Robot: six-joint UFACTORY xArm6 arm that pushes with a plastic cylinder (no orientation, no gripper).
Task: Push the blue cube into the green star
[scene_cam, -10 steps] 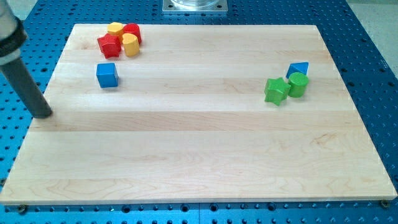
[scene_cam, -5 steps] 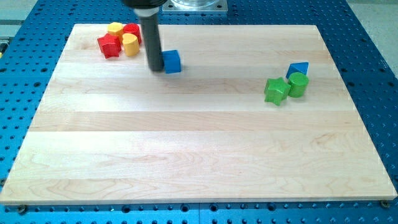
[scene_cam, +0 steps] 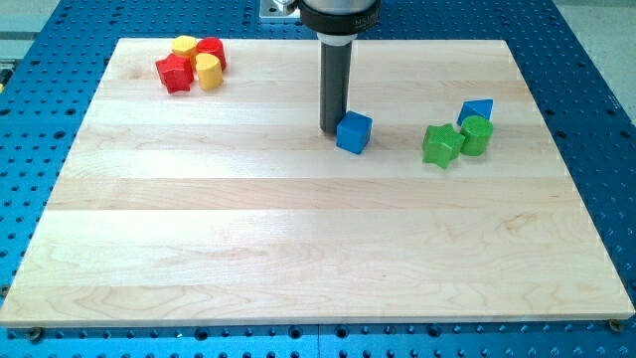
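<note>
The blue cube (scene_cam: pixel 354 132) sits on the wooden board a little above mid-height, right of centre. My tip (scene_cam: pixel 331 129) stands right against the cube's left side. The green star (scene_cam: pixel 440 145) lies to the cube's right, with a clear gap of board between them. A green cylinder (scene_cam: pixel 477 135) touches the star's right side, and a second blue block (scene_cam: pixel 477 109) sits just above that cylinder.
A cluster of red and yellow blocks (scene_cam: pixel 193 64) lies at the board's top left corner. The wooden board (scene_cam: pixel 298 259) rests on a blue perforated table. The arm's grey base plate (scene_cam: pixel 283 8) shows at the view's top.
My tip has moved from the board's left edge to the right and pushed the blue cube from the upper left toward the green star. The other blocks have not moved.
</note>
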